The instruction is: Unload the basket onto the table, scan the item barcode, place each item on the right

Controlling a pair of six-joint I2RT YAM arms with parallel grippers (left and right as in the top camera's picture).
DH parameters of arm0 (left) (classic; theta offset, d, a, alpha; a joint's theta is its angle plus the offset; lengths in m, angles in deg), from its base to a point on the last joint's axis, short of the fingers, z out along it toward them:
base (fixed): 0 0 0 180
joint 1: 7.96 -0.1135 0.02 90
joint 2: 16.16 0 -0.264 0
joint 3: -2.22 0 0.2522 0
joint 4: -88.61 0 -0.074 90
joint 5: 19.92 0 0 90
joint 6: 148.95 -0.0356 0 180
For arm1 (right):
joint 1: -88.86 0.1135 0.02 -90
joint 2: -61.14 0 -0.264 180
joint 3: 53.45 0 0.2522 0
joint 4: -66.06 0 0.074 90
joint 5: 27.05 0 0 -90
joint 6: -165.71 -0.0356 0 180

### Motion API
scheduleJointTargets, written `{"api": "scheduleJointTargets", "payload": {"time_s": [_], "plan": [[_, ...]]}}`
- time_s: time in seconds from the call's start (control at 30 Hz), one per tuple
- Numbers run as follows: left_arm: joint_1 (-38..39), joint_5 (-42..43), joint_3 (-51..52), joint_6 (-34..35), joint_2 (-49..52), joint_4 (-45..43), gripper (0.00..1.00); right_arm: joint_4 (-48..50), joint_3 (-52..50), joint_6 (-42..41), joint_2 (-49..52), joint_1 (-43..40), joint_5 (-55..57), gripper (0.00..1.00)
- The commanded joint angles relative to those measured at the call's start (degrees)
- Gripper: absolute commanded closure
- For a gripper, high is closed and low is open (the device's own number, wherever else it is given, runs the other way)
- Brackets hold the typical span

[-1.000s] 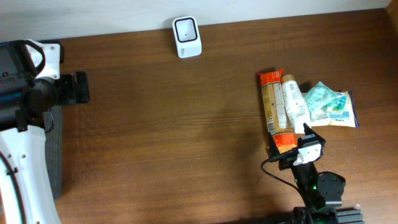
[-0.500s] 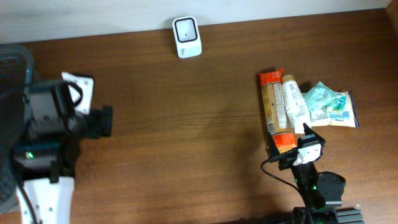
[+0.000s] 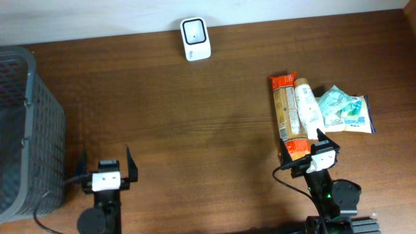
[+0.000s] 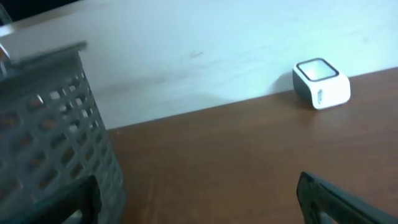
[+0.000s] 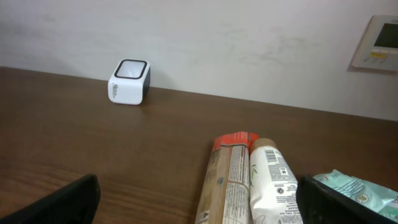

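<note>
Three items lie at the right of the table: a long tan package with orange ends, a white tube with a printed label facing up, and a teal packet. The white barcode scanner stands at the far edge by the wall. My right gripper is open just in front of the package and tube, holding nothing. Near the front left, my left gripper is open over bare table.
A grey mesh basket stands at the left edge, close beside my left gripper. A wall panel hangs behind the table at the right. Brown tabletop stretches between the two grippers and the scanner.
My left arm swung from the upper left down to the front left, which uncovered the basket. The right arm and the items have not moved.
</note>
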Motion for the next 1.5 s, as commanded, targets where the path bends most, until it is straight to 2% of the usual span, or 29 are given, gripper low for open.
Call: {"api": "scheduleJointTargets", "payload": {"time_s": [0.0,0.03,1.47], "plan": [[0.22,1.33,3.80,-0.79,-6.69,6.43,0.01,-0.13,-0.46,0.00,-0.33,-0.33,-0.31,0.01],[0.22,1.57,3.80,-0.72,-7.69,8.72,0.01,-0.13,-0.46,0.00,-0.33,-0.33,-0.31,0.01],[0.22,1.95,3.80,-0.46,-8.15,8.44,0.01,-0.13,-0.46,0.02,-0.33,-0.33,-0.31,0.01]]}}
